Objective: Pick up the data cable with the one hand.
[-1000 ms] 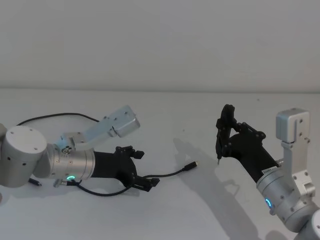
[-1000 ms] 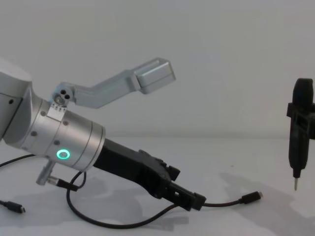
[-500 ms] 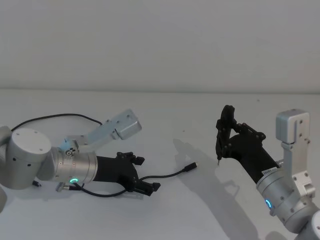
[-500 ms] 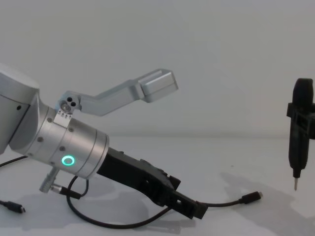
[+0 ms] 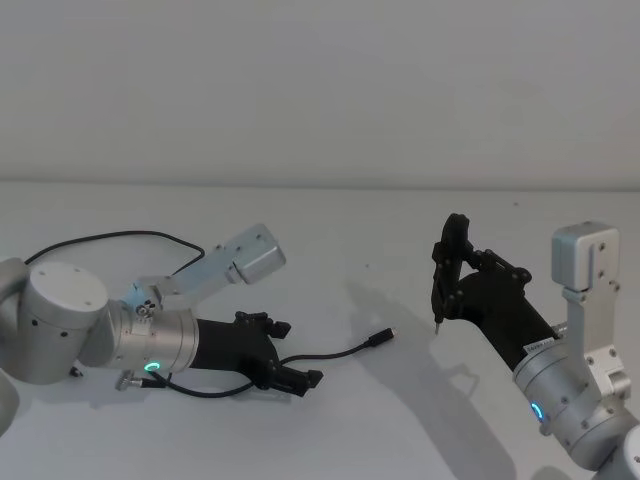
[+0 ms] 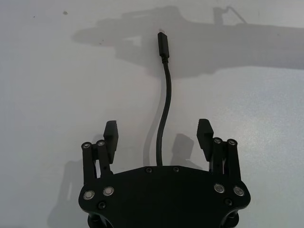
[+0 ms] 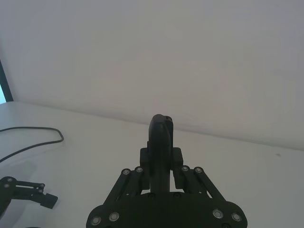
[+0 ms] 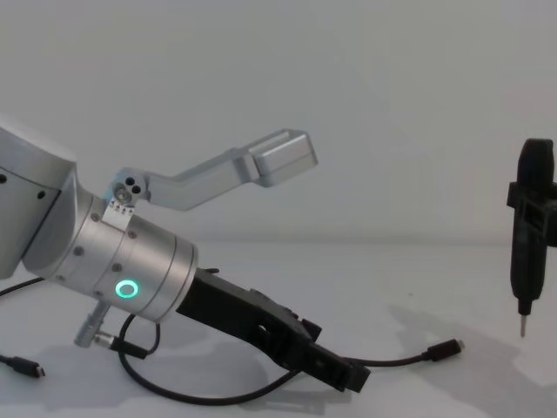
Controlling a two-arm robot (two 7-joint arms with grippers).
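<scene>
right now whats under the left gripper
The data cable runs between the open fingers of the left gripper, plug end on the table ahead. Its stretch beneath the gripper's body is covered.

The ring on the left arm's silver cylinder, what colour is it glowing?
Green. The ring shows best in the chest view.

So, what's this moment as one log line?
left pincer: open, astride data cable | data cable: lying on table | right pincer: shut on pen tool, aside

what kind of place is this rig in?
Probably a robot lab bench: white table, plain white wall, a data cable at the open left gripper, the right gripper holding a pen-shaped tool.
</scene>
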